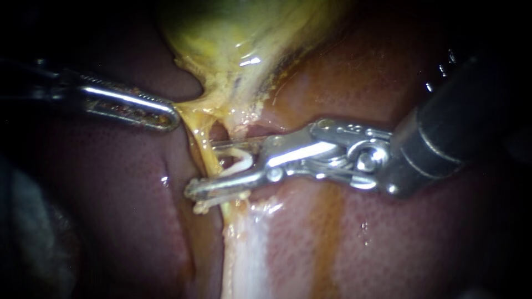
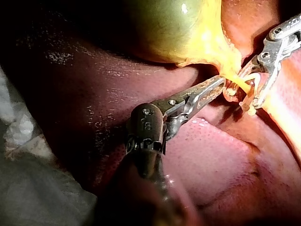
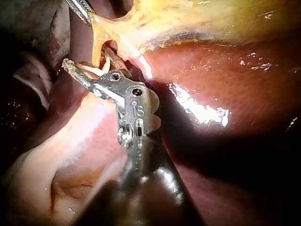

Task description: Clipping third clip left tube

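Note:
My left instrument (image 1: 170, 115) comes in from the left, its jaws shut on yellow tissue (image 1: 195, 108) at the neck of the gallbladder (image 1: 238, 27), drawing it sideways. A thin yellow tube (image 1: 206, 158) runs down from that neck. My right instrument (image 1: 202, 168) enters from the right with its jaws open, one on each side of the tube. A white clip (image 1: 239, 159) sits deep between them. The left wrist view shows my left instrument (image 2: 217, 87) gripping the yellow strand, with my right instrument (image 2: 244, 96) just beyond it. In the right wrist view my right instrument (image 3: 87, 59) straddles the tube.
Dark red liver (image 1: 111, 210) lies under and around both instruments. A pale whitish band (image 1: 244, 249) of tissue runs down from the tube. Pale cloth (image 2: 28, 188) lies beside my left instrument's shaft. Wet highlights shine on the liver (image 3: 202, 110).

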Tool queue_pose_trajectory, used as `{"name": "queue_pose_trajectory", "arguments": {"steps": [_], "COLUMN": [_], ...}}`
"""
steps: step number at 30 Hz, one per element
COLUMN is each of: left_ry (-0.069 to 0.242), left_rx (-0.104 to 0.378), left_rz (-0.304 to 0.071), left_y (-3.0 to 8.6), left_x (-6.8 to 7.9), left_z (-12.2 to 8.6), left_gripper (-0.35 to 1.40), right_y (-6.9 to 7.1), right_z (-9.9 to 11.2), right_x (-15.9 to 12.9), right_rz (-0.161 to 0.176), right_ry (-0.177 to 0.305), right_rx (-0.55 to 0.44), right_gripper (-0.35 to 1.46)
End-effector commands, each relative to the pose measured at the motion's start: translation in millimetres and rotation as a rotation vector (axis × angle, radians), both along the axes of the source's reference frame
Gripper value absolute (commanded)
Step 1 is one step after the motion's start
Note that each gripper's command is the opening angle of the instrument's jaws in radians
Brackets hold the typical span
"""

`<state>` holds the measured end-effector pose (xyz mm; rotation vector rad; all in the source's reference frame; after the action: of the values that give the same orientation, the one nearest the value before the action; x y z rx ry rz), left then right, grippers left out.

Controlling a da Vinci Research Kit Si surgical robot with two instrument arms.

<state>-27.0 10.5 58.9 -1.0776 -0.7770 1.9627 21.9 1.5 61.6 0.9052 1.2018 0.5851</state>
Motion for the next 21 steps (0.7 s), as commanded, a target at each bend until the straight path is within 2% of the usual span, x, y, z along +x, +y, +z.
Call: {"name": "queue_pose_trajectory", "arguments": {"steps": [1, 8, 14, 21], "left_ry": [0.000, 0.000, 0.000, 0.000], "left_rx": [0.000, -0.001, -0.001, -0.001], "left_rz": [0.000, 0.000, 0.000, 0.000], "left_y": [0.0, 0.0, 0.0, 0.0], "left_x": [0.0, -0.1, -0.1, -0.1], "left_z": [0.0, 0.1, 0.2, 0.3], "left_gripper": [-0.35, -0.35, -0.35, -0.35], "right_y": [0.0, 0.2, 0.9, 2.3], "right_z": [-0.1, -0.6, -1.3, -4.3], "right_x": [0.4, 2.6, 2.6, 2.4], "right_rz": [0.003, 0.032, 0.043, 0.065], "right_ry": [0.008, 0.055, 0.071, 0.114], "right_rx": [0.006, 0.047, 0.056, 0.083], "right_gripper": [0.46, 0.46, 0.45, 0.44]}}
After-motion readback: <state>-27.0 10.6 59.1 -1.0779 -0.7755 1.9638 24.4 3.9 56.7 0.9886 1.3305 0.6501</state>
